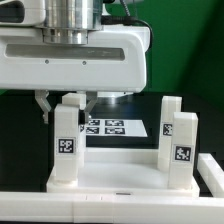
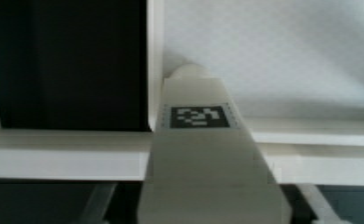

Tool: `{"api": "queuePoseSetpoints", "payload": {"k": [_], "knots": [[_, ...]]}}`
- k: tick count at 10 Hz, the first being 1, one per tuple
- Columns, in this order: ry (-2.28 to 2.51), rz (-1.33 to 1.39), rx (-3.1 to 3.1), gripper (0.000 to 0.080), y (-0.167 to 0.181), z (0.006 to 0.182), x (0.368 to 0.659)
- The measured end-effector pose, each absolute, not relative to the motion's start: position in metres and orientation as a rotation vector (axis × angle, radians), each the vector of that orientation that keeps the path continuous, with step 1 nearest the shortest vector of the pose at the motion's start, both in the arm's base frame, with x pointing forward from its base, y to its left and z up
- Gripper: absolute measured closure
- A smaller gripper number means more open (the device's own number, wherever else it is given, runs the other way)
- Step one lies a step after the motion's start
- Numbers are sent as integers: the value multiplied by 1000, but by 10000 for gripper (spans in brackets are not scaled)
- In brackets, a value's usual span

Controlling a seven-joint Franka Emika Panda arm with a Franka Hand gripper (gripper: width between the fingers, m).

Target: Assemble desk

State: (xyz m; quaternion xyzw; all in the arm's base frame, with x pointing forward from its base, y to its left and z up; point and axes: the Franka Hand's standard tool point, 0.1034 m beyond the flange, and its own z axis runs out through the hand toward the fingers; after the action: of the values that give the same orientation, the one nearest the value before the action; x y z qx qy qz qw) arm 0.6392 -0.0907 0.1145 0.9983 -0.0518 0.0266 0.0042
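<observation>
The white desk tabletop point(image 1: 120, 180) lies flat with four white tagged legs standing on it. One leg point(image 1: 67, 150) stands upright at a corner on the exterior view's left. My gripper point(image 1: 67, 108) comes down over its top, a finger against each side, shut on it. In the wrist view this leg point(image 2: 200, 150) runs straight out from between my gripper point(image 2: 200, 200) fingers. Its tag faces the camera, and the tabletop point(image 2: 277, 55) lies beyond it. The leg's foot is in view, but its corner socket is hidden. Two more legs point(image 1: 170, 118) point(image 1: 183, 150) stand on the exterior view's right.
The marker board point(image 1: 112, 127) lies flat on the dark table behind the tabletop. A long white bar point(image 1: 60, 208) runs along the front below the tabletop, and a white piece point(image 1: 210, 170) sits beside it on the exterior view's right.
</observation>
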Motion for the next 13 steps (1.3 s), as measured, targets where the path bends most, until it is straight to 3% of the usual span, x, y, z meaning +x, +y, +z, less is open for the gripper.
{"api": "queuePoseSetpoints", "payload": {"k": [7,11,13], "knots": [[-1341,71,2921,511,-80,113,641],[-1402,66,2903,501,-78,113,641],[-1253,64,2949,189,-72,112,641]]}}
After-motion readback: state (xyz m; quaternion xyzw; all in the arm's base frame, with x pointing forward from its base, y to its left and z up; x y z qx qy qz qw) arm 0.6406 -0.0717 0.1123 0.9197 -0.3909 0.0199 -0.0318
